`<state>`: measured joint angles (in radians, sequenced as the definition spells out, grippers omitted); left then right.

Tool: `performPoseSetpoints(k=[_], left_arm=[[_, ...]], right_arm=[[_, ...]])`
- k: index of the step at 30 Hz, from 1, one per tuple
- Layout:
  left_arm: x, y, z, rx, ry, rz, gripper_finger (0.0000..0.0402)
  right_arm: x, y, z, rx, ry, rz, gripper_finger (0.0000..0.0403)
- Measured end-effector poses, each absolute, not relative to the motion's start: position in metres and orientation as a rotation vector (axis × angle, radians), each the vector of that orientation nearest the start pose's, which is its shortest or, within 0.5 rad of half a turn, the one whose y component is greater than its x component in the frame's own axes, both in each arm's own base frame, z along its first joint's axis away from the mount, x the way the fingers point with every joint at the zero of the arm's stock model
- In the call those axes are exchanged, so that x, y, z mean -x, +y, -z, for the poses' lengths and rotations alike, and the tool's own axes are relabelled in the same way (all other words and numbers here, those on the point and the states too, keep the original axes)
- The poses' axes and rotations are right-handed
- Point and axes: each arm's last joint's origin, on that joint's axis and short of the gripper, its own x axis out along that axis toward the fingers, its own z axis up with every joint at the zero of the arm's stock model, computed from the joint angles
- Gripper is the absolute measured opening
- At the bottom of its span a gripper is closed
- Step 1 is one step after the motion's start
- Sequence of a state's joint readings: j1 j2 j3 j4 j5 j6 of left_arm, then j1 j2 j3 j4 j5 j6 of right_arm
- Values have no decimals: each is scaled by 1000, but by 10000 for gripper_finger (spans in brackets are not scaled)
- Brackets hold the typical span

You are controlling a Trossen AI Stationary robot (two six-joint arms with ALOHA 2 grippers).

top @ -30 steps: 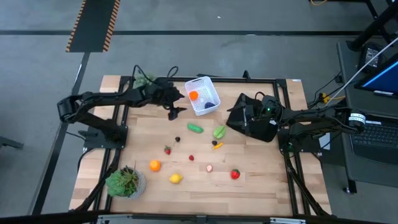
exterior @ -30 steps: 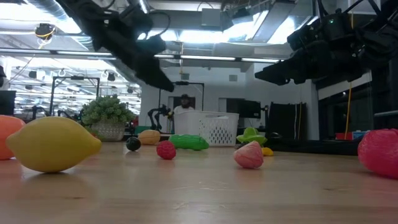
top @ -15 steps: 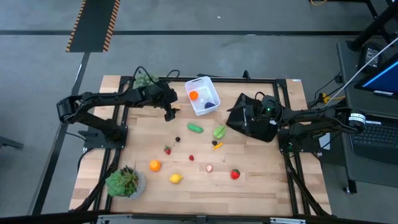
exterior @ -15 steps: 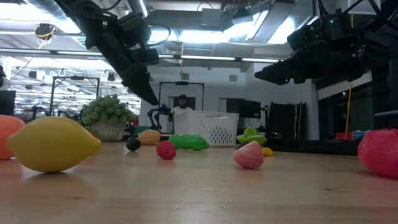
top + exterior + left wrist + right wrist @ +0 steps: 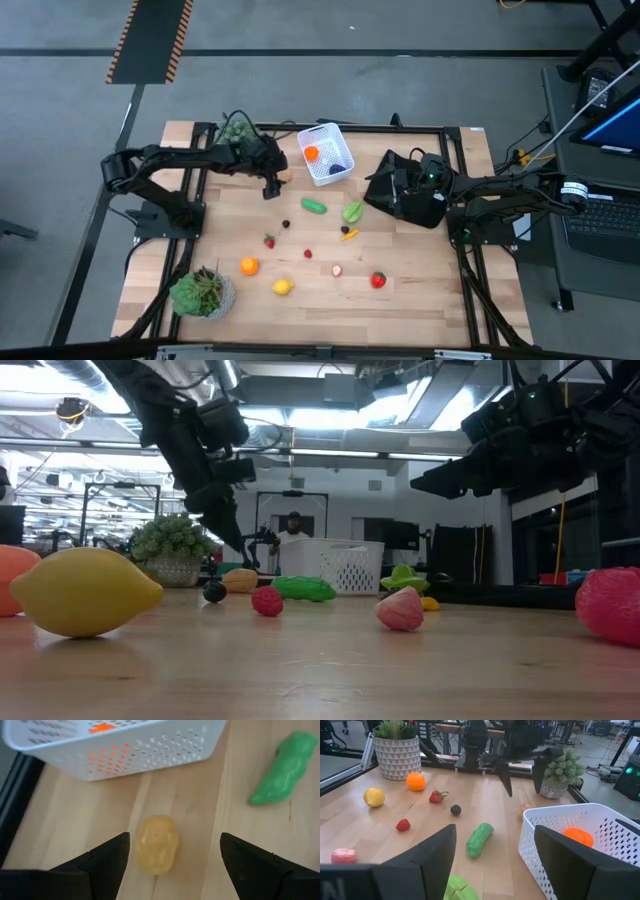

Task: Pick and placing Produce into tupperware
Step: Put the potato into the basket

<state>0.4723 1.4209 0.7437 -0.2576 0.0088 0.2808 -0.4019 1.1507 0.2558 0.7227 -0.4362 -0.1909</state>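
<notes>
Yellow-orange lumpy toy produce piece (image 5: 156,844) on wooden desk (image 5: 210,815), centred between spread left fingers (image 5: 107,862), untouched; beside white perforated tub (image 5: 125,745).

The place was a robotics lab in a large open industrial hall. The wooden desk (image 5: 420,290) sat in a black metal frame on a grey concrete floor (image 5: 330,90) marked with a black-and-orange hazard stripe (image 5: 150,40). Beside it stood a workstation with a lit monitor (image 5: 618,125) and a keyboard (image 5: 600,215), with cables running to the rig. Across the desk, the low view showed exposed ceiling ducts (image 5: 60,375), rows of strip lights (image 5: 330,420), more equipment and a person (image 5: 294,526) standing far back. The right wrist view showed further benches and gear.
</notes>
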Motion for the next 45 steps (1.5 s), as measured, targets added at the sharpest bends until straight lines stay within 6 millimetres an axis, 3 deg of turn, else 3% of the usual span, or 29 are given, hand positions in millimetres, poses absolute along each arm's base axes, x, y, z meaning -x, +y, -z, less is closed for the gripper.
performPoseSetpoints(k=[13, 32, 39, 45], left_arm=[[-247, 128, -146, -100, 1097, -299, 300], [-251, 130, -145, -164, 1080, -275, 300], [-254, 132, -129, -191, 1130, -231, 300], [-257, 133, -128, -198, 1144, -240, 299]], right_arm=[[-193, -69, -175, 121, 153, -50, 271], [-194, -69, -176, 125, 145, -49, 271], [-194, -69, -176, 127, 141, -49, 271], [-194, -69, -176, 127, 141, -49, 271]])
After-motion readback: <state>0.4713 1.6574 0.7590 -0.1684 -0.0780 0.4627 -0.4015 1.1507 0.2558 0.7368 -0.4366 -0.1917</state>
